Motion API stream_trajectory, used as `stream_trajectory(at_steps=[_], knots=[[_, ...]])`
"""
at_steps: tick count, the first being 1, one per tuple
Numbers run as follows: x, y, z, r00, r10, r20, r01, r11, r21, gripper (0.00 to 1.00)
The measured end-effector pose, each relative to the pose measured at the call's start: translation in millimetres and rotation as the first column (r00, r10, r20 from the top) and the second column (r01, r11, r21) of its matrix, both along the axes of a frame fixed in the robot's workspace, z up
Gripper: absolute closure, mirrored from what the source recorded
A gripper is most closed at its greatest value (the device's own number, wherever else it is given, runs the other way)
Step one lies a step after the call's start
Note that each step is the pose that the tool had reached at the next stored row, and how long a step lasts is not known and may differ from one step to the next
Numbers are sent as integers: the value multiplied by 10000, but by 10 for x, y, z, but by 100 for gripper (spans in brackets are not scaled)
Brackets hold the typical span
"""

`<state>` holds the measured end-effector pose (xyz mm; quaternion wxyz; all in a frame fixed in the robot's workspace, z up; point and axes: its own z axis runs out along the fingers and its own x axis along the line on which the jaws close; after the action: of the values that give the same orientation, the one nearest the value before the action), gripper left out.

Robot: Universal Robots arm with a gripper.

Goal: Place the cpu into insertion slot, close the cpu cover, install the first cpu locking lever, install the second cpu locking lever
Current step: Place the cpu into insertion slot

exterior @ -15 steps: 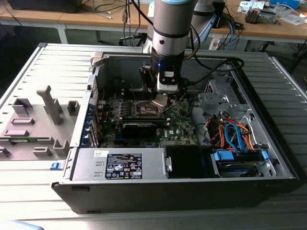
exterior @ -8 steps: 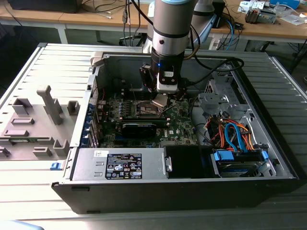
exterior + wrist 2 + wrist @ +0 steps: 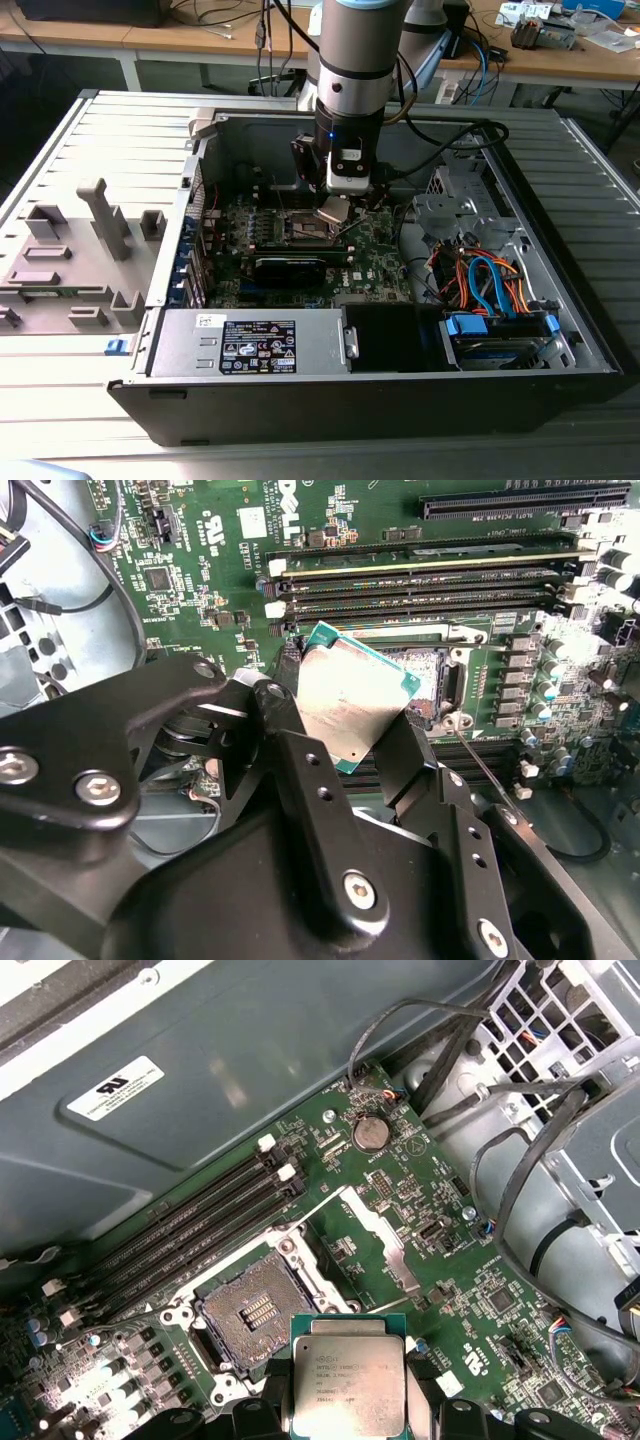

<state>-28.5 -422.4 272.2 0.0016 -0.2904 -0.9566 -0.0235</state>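
Leftmost in the exterior view, a grey moulded fixture (image 3: 75, 255) lies on the slatted bench (image 3: 60, 400), well apart from the work. Next comes the open computer case (image 3: 400, 395), with its motherboard (image 3: 380, 255) lying flat inside. Over the board's middle the gripper (image 3: 333, 214) hangs from the arm. Its fingers (image 3: 300, 770) are clamped on two opposite edges of the cpu (image 3: 350, 705), held metal top up above the board and not yet seated. In the first wrist view the insertion slot (image 3: 255, 1310) lies bare just beside the chip, and the cpu cover (image 3: 388, 1250) stands swung open past it. Further to the exterior view's right sit orange and blue cables (image 3: 490, 280).

The chip looks offset from the socket and, in the second wrist view, turned a little against its border. Lowered like that, I judge it could land askew and damage the contacts, or catch on the cover. The hold is on thin edges alone, so a slip could drop it.

The chip's underside and corner marks are hidden, and it masks part of the socket in the second wrist view. A thin wire lever (image 3: 480, 765) beside the socket is hard to follow, and how high the chip rides I cannot tell.
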Motion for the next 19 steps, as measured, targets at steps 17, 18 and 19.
stream_trajectory(at_steps=[17, 18, 19], knots=[[0, 0, 0, 9999, -157, 0, 157, 9999, 0, 45], [0, 0, 0, 9999, -163, 0, 163, 9999, 1, 45], [0, 0, 0, 9999, -170, 0, 170, 9999, 0, 45]])
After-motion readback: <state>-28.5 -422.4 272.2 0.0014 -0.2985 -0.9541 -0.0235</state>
